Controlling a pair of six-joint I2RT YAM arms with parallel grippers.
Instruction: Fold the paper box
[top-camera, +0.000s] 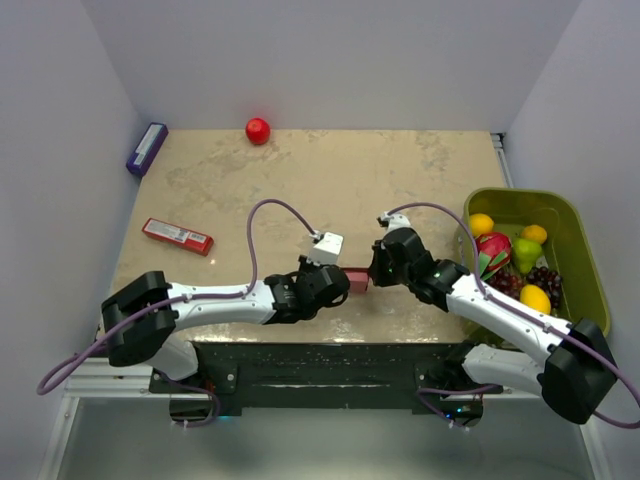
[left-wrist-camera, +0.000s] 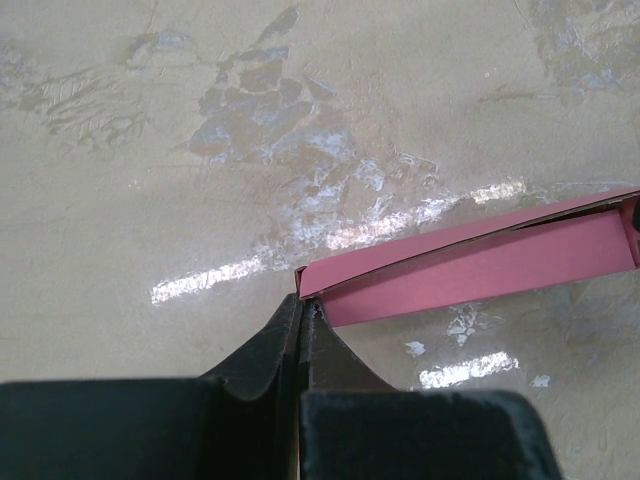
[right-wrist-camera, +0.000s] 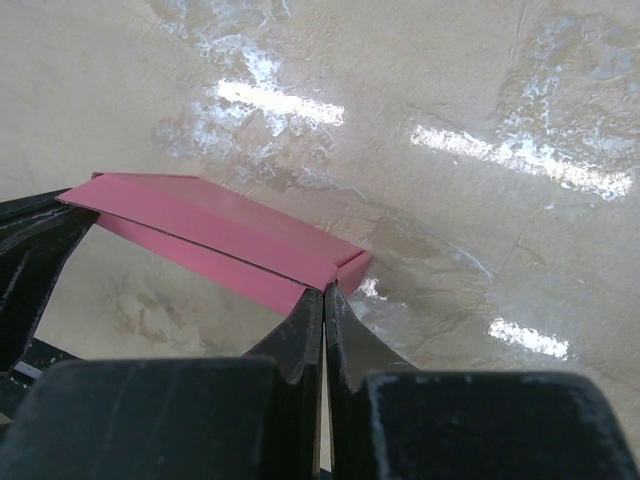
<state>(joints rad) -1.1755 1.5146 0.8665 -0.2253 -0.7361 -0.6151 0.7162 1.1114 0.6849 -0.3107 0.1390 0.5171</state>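
the pink paper box (top-camera: 356, 279) sits folded up into a long box shape near the front middle of the table (top-camera: 330, 180), held between the two arms; the left gripper (left-wrist-camera: 300, 305) has its jaws pressed together, pinching one end corner of the card; the right gripper (right-wrist-camera: 325, 295) pinches the opposite end the same way; a red packet (top-camera: 177, 236) lies well apart to the left; a green bin (top-camera: 580, 235) of fruit stands at the right.

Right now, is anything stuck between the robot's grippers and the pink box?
No, nothing visible is in the way. The left gripper pinches one end of the paper box and the right gripper pinches the other end, so both are touching it.
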